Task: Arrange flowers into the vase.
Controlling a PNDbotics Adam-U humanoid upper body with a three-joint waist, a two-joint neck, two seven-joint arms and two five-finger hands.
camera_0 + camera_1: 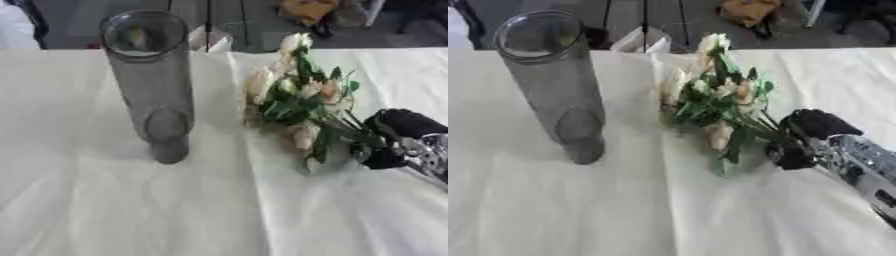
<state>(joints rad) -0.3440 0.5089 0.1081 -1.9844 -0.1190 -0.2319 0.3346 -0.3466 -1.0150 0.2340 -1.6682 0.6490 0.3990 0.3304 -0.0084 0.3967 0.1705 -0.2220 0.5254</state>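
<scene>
A tall clear glass vase (pixel 150 80) stands upright at about 10 o'clock on the white tablecloth (pixel 131 210), with nothing in it. Just to its right, near 2 o'clock, a bunch of cream flowers (pixel 297 95) with green leaves lies on the cloth, blooms pointing away. At 3 o'clock the right hand (pixel 802 137) curls its black fingers around the stems, pinching them.

Tabletop: we see a cream cloth-covered tabletop (pixel 131 210).
Floor: we see grey floor (pixel 262 25) beyond, with an orange-yellow bundle (pixel 306 10).
</scene>
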